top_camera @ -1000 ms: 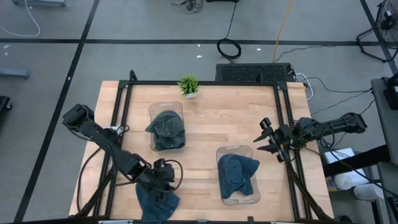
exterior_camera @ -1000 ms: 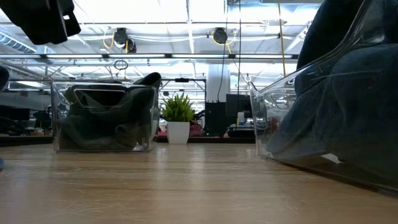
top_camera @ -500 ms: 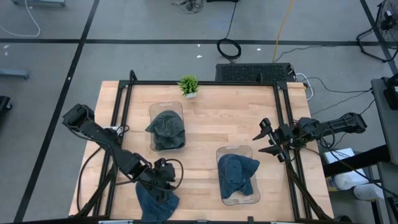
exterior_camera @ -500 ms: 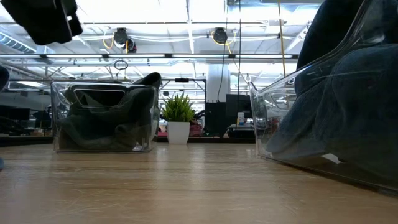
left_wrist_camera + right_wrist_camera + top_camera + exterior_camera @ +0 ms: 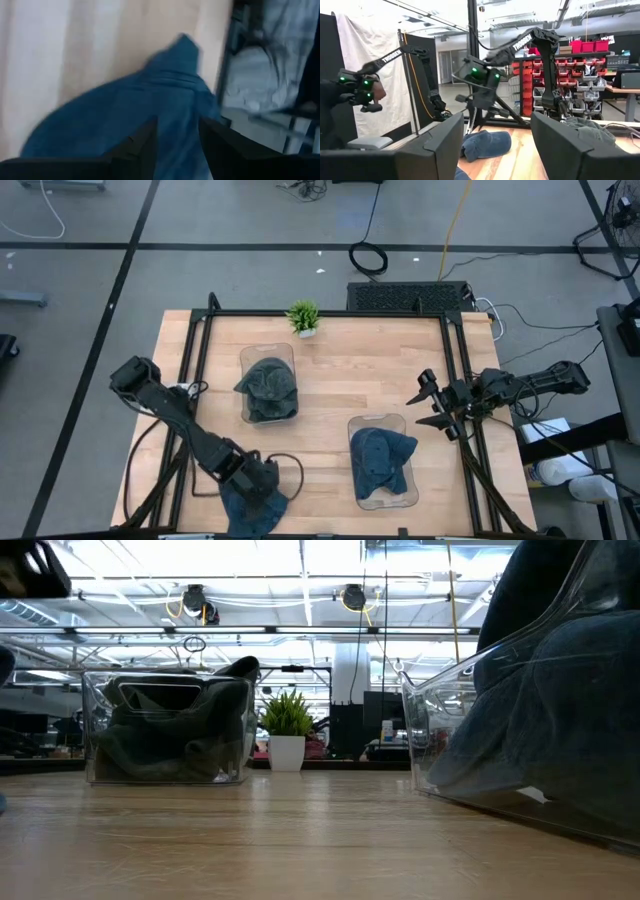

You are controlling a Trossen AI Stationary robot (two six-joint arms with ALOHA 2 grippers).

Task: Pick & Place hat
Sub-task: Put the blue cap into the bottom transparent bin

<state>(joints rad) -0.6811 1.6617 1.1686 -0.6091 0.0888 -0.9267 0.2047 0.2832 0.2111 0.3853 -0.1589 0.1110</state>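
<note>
A loose blue hat point(image 5: 250, 508) lies crumpled on the table at its near edge, left of centre; it fills the lower middle and left of the left wrist view point(image 5: 125, 115). My left gripper point(image 5: 256, 480) hangs right over it, pointing down, fingers open point(image 5: 177, 131) with blue cloth showing between them. My right gripper point(image 5: 428, 406) waits open at the table's right edge, well above the wood; its wrist view point(image 5: 497, 120) shows the same hat point(image 5: 487, 142) far off. My left gripper stands open over the blue hat's middle, coming from above. I cannot tell whether its fingertips point(image 5: 149, 131) touch the cloth.
Two clear bins stand on the table: one with a dark grey hat point(image 5: 268, 390) left of centre, one with a blue hat point(image 5: 382, 462) nearer and to the right. A small potted plant point(image 5: 303, 317) sits at the far edge. A black frame point(image 5: 200, 360) borders the table.
My left gripper has moved toward the table's near edge, ending over the loose blue hat, and has nearly left the low view. The hat lies as before. The right arm has kept still.
</note>
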